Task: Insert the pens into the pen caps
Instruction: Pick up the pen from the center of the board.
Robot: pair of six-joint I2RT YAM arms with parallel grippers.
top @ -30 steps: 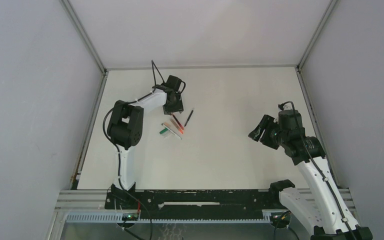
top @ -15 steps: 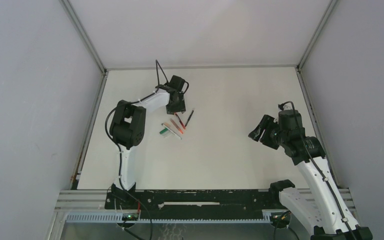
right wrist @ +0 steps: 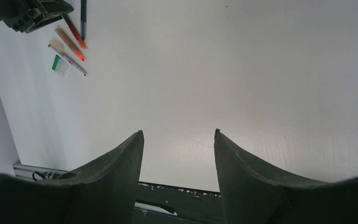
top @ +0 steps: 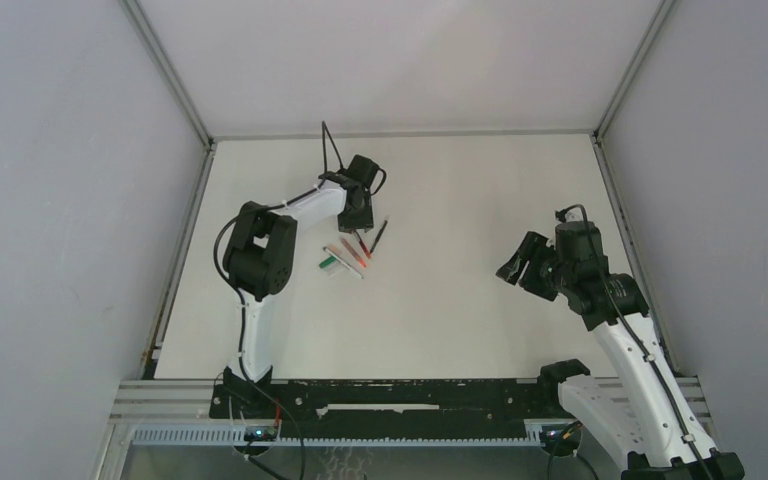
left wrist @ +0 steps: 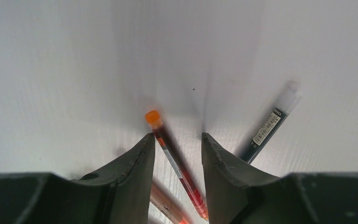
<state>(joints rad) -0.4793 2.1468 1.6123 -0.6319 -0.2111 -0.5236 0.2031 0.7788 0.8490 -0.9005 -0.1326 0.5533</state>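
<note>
- The tabletop [top: 480,300] is white and flat, with plain grey walls [top: 60,200] on three sides.
- Four pens lie close together on the left part of the tabletop, toward the far side.
- The left fingers [left wrist: 137,168] are down low over these pens, right by the tabletop.
- The left fingers are apart, with a gap between them, and they are not squeezing anything.
- A red pen [left wrist: 177,165] lies flat in that gap, one finger on each side of it.
- The red pen's orange end pokes out just past the fingertips.
- I cannot tell if one finger touches the red pen or only sits very near it.
- A black pen [left wrist: 263,133] lies flat just outside the gap, beside one finger. It has a white label and a pale, clear end that points away from the arm.
- A tan pen [left wrist: 165,204] with an orange tip lies beside the red one, partly hidden under the left fingers.
- A thin pale pen [right wrist: 70,62] lies on the outer side of the tan pen.
- A short green cap [right wrist: 56,62] lies flat just beside the pale pen. It is not on any pen.
- The right fingers [right wrist: 121,163] are wide apart and hold nothing.
- The right fingers hang above bare tabletop on the right side, well apart from the pens.
</note>
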